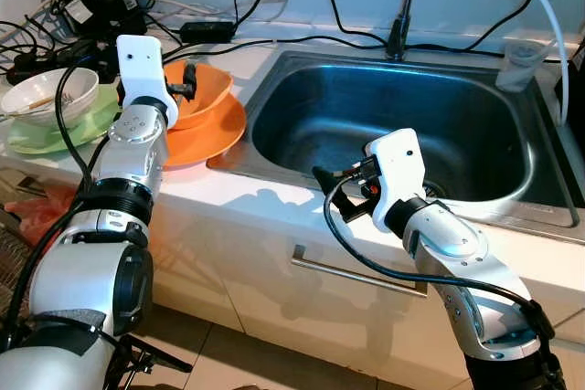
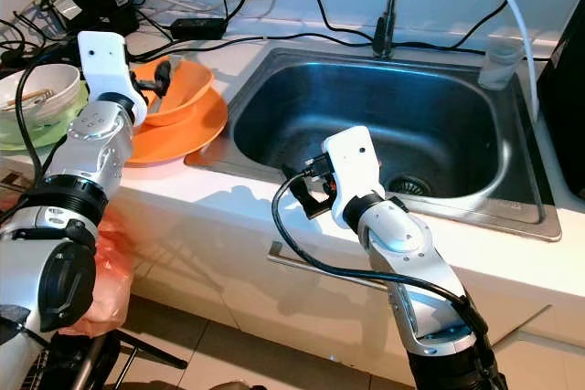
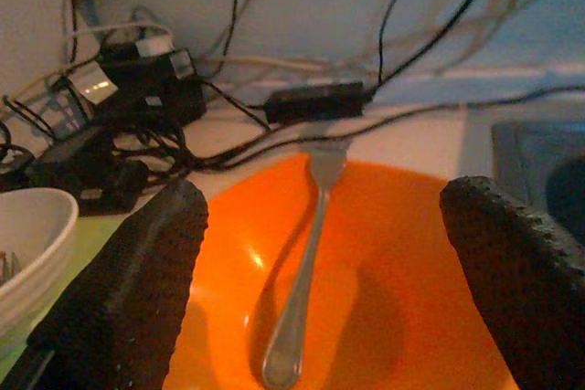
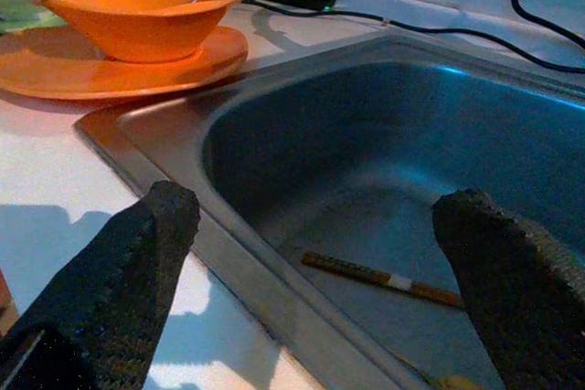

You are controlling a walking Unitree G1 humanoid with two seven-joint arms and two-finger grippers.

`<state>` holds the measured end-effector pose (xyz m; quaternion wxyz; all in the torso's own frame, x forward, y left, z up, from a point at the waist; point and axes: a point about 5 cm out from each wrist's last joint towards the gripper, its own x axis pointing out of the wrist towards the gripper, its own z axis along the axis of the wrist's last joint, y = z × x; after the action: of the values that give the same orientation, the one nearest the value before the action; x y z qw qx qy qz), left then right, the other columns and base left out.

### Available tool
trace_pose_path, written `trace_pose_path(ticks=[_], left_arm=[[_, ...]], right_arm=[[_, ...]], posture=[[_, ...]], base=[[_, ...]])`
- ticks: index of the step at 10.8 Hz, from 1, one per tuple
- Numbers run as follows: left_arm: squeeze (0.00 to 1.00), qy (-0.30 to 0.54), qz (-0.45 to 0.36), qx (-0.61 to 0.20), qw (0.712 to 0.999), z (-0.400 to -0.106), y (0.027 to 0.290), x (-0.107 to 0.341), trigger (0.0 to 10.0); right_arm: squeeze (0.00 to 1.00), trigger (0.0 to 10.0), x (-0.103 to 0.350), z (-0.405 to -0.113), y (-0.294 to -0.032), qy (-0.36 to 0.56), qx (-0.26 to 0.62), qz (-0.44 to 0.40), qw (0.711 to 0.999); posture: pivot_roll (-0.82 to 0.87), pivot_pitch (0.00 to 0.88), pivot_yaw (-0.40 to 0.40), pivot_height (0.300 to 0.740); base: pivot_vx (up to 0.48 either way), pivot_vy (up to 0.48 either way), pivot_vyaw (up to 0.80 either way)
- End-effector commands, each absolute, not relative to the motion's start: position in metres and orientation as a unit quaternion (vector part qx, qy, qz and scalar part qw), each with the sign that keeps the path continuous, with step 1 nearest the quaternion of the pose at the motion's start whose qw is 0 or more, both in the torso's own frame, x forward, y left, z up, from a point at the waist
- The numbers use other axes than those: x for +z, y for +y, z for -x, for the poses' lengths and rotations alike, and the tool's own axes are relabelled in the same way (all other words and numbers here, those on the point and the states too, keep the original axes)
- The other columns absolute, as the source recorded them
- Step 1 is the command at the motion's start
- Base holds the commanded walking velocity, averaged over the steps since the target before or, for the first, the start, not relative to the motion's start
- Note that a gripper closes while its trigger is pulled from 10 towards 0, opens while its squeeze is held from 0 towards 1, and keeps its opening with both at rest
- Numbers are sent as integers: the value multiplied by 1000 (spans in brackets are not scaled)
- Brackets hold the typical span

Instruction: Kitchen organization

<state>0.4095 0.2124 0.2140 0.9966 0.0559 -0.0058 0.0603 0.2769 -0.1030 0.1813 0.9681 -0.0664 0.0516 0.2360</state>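
White countertop (image 1: 265, 203) with a stainless steel sink (image 1: 274, 89) set into it, a tap (image 1: 402, 6) at its rear edge and a white hose (image 1: 539, 6) arcing to the right side; pale wall behind, cabinet front below with a metal bar handle (image 1: 356, 271), tiled floor under it. Left of the sink: an orange bowl (image 1: 210, 89) resting on an orange plate (image 1: 215, 134), a metal fork (image 3: 306, 271) lying in the bowl with tines toward the wall. Further left: a white bowl (image 1: 50, 93) stacked on a green dish (image 1: 64, 130). Rear of counter: black power adapters (image 1: 101, 2) and tangled cables. In the sink basin: a brown chopstick (image 4: 384, 280) with a pale band lying flat on the bottom. A clear plastic cup (image 1: 521, 66) stands at the right rear corner. No legible writing or brand marks. Left gripper (image 3: 320, 271) poised over the orange bowl, fingers spread wide to either side of the fork, holding nothing. Right gripper (image 4: 320, 271) at the sink's front edge, fingers wide apart, empty, aimed toward the basin.
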Motion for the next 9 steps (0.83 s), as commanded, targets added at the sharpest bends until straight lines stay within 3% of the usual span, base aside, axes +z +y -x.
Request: trace_pose_path(ticks=[1,4,6,9], left_arm=[[0,2,-68,60,996,-411,216,220,10000],[0,27,-96,70,993,-410,232,223,10000],[0,63,-51,92,992,-407,243,212,10000],[0,102,-50,98,989,-403,252,205,10000]], right_arm=[[0,10000,181,-276,-101,49,242,61,967],[0,10000,181,-276,-101,49,241,60,967],[0,10000,180,-276,-99,50,244,59,967],[0,10000,180,-276,-99,48,245,59,967]], posture=[[-34,0,82,740],[-28,0,84,740],[-23,0,84,740],[-29,0,89,740]], base=[[0,0,0],[0,0,0],[0,0,0],[0,0,0]])
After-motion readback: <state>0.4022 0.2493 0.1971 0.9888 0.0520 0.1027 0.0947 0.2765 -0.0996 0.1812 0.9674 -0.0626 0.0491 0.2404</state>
